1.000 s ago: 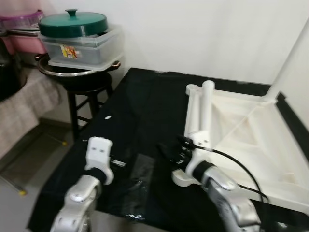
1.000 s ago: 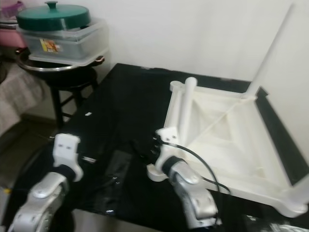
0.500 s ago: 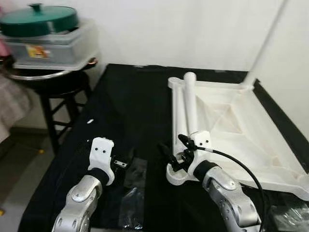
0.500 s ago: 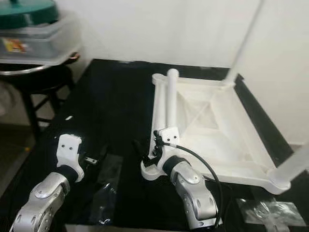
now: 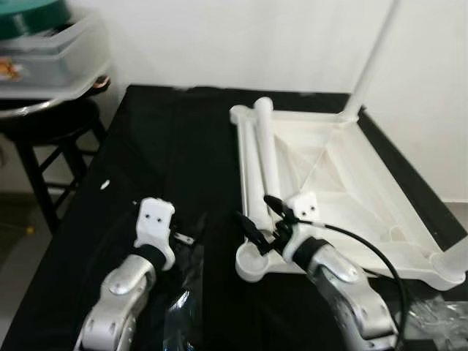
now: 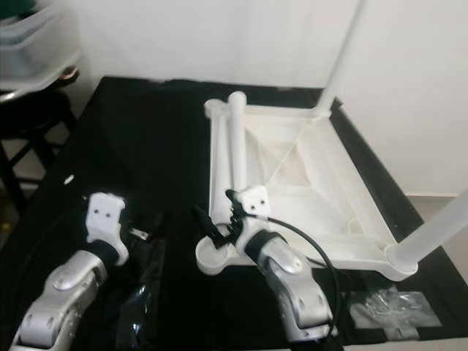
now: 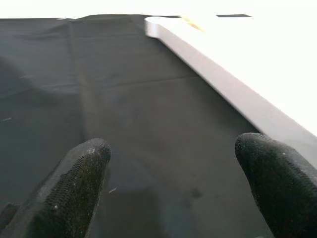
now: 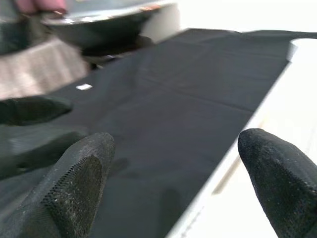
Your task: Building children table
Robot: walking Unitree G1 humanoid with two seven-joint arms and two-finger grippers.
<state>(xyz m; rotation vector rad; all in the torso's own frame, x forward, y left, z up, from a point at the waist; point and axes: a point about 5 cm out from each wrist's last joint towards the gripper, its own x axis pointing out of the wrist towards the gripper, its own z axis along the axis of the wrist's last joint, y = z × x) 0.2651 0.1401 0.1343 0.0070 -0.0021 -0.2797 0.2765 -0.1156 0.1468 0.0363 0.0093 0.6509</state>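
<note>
A white child's table top point(image 5: 365, 191) lies upside down on the black cloth point(image 5: 175, 146). One white leg point(image 5: 374, 58) stands upright in its far right corner, and another point(image 6: 431, 232) rises from the near right corner. Two loose legs lie along the top's left rim. My right gripper point(image 5: 253, 208) hovers open just above the empty near left corner socket point(image 5: 252, 265), holding nothing. My left gripper point(image 7: 171, 163) is open and empty, low over the cloth to the left of the top's white rim point(image 7: 233, 94).
A clear plastic bag point(image 5: 183, 318) lies on the cloth under my left arm, and another bag with small parts point(image 6: 395, 310) lies at the near right. A dark stool point(image 5: 44, 124) carrying a plastic box stands at the far left. A white wall is behind.
The whole view has swung right, so the stool slid toward the left edge and the table top came to the middle. Both grippers hold about the same pose, still open.
</note>
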